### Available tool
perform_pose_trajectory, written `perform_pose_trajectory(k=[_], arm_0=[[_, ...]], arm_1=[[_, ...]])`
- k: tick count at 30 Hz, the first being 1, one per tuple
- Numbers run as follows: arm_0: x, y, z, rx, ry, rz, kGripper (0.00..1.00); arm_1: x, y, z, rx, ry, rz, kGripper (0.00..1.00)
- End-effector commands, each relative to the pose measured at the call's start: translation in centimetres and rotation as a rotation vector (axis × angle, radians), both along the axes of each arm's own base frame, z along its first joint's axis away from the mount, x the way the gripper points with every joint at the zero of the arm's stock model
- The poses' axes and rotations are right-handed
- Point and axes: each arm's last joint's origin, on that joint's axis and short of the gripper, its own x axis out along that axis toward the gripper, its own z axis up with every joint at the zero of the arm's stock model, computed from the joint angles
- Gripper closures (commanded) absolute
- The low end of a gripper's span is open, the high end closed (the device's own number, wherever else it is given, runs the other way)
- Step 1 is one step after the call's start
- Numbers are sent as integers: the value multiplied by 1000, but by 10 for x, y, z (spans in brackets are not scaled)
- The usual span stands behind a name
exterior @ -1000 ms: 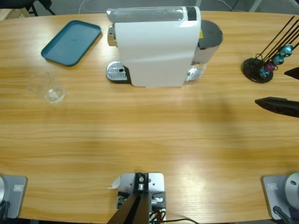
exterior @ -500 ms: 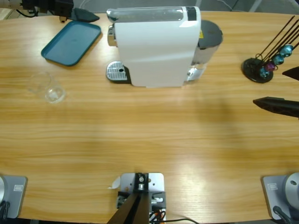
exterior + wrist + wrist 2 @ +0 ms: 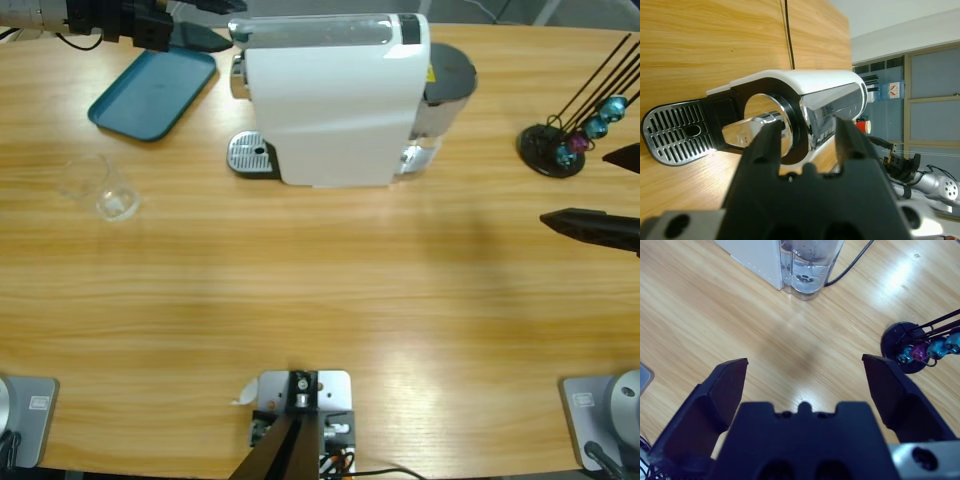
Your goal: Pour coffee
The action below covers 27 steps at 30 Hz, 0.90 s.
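Clear glass (image 3: 103, 187), just one, sits at the table's (image 3: 320, 290) left side, whatever's in it too faint to tell, well apart from both grippers. One white coffee machine (image 3: 335, 95) stands up top, one teal tray (image 3: 152, 90) left of it, behind the glass. Left gripper (image 3: 205, 30) hovers at the top edge by the machine's front, fingers (image 3: 767, 145) closing. Right gripper (image 3: 802, 385) hangs far right, jaws spread wide, near one capsule rack (image 3: 560, 145).

Left gripper (image 3: 205, 20) reaches in at the far left, jaws closing; right gripper (image 3: 585, 190) at the right edge, jaws wide apart.
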Motion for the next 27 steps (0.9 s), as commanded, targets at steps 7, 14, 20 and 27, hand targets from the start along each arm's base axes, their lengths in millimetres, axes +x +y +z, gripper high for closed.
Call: perform_pose_trajectory(k=[7, 14, 20, 27], arm_0=[[0, -10, -6, -24, 2, -34, 1000], [3, -28, 22, -171, -77, -83, 1000], [-14, -45, 80, -262, -354, -145, 313], [-81, -13, 102, 31, -1029, -287, 209]], arm_1=[[7, 7, -6, -39, 44, 7, 0], [7, 6, -6, -45, 40, -7, 0], [17, 8, -10, -114, 14, -111, 18], [41, -29, 0, -89, -138, -463, 36]])
